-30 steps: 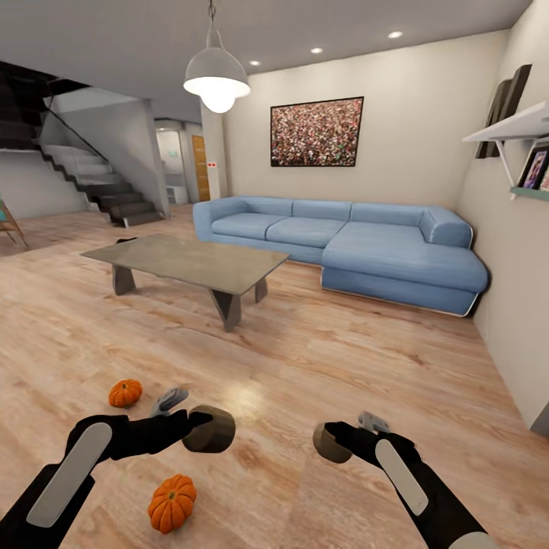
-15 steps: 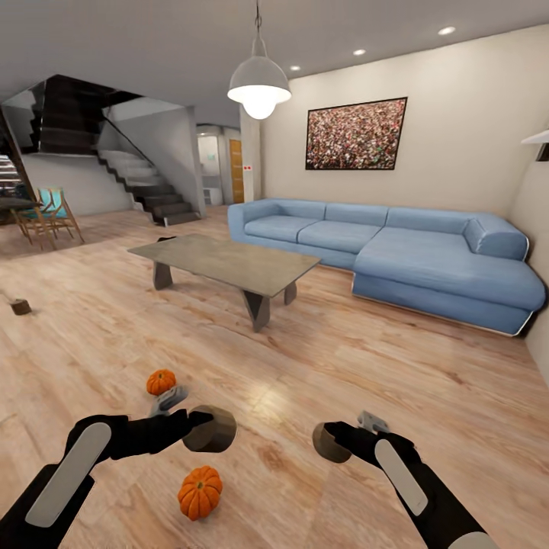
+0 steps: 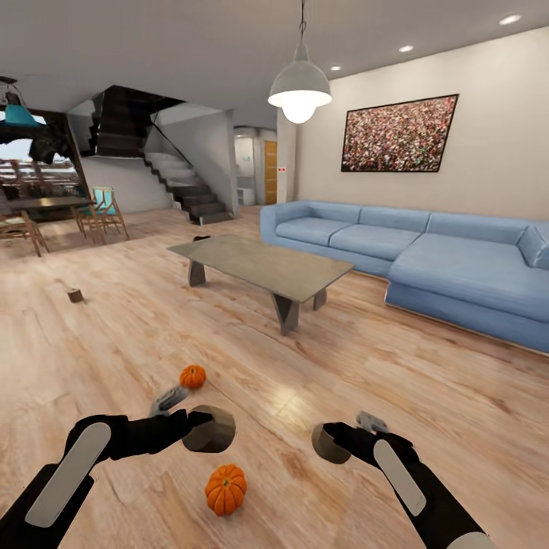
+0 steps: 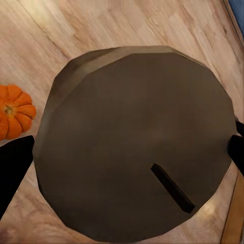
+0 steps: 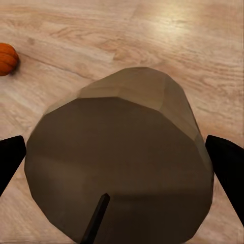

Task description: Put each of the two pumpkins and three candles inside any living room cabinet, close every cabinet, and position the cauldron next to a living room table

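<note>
**Robot turning left with a candle in each gripper**

The whole head view is sliding rightward compared with a second ago: sofa [image 3: 427, 255] and table [image 3: 263, 267] are drifting right, and a dining area is coming into sight at the far left, so the camera is swinging, not the furniture. Both arms are keeping their pose. The left gripper [image 3: 200, 425] is clamping a candle [image 3: 212, 428], and the right gripper [image 3: 329, 442] is clamping another candle [image 3: 329, 444]. One pumpkin [image 3: 226, 489] is lying on the floor below and between the grippers; the other pumpkin [image 3: 193, 376] is sitting just beyond the left gripper. A small dark object [image 3: 75, 295], possibly the third candle, is appearing well off to the left. Judging from this, the robot is searching for a cabinet.

Each wrist view is blocked by its candle [image 4: 134, 145] [image 5: 119, 162], with fingertips [image 4: 12, 168] [image 5: 229, 168] cut off at the edges.
</note>
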`<state>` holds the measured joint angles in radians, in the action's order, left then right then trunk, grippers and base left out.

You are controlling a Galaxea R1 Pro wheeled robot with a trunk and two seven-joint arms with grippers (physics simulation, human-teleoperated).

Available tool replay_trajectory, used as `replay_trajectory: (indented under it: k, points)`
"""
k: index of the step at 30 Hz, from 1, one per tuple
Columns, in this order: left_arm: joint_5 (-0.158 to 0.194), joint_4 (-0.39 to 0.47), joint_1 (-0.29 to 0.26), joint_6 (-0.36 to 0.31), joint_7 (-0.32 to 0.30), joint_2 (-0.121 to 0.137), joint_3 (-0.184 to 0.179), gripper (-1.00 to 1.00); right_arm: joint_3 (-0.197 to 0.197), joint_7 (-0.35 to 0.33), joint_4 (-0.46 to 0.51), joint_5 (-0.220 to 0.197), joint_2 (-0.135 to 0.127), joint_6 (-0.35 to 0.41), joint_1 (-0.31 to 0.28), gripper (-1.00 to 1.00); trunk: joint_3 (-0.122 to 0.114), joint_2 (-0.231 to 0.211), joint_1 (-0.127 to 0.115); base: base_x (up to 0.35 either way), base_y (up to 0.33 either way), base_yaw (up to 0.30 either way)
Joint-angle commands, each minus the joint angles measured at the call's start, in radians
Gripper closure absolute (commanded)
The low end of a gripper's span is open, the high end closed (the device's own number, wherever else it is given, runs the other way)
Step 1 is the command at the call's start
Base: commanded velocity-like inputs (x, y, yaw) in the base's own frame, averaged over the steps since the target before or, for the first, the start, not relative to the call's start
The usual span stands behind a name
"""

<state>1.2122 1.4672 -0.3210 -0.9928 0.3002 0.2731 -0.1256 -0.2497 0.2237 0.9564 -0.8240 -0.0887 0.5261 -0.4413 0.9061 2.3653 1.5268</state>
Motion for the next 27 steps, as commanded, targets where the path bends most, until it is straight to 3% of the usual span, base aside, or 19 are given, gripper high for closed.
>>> replay_trajectory:
  k: [1, 8, 23, 27]
  points:
    - [0.017, 0.001, -0.001, 0.001, 0.011, 0.001, -0.001, 1.0, -0.003, 0.009, 0.002, -0.011, -0.001, 0.0, -0.001, 1.0, 0.001, 0.001, 0.0, 0.0, 0.0, 0.282]
    - [0.008, 0.001, -0.001, 0.002, 0.011, 0.002, 0.0, 1.0, -0.01, 0.011, 0.003, -0.006, -0.002, 0.001, -0.001, 1.0, 0.001, 0.001, 0.0, 0.0, 0.039, 0.282]
    - [0.008, 0.001, -0.001, 0.002, 0.011, 0.003, 0.003, 1.0, -0.013, 0.01, 0.004, -0.006, -0.003, 0.0, -0.001, 1.0, 0.001, 0.001, 0.0, 0.0, 0.273, 0.281]
    - [0.008, 0.001, -0.001, 0.002, 0.011, 0.003, 0.003, 1.0, -0.013, 0.009, 0.004, -0.006, -0.003, 0.001, -0.001, 1.0, 0.001, 0.001, 0.0, 0.0, 0.261, 0.104]
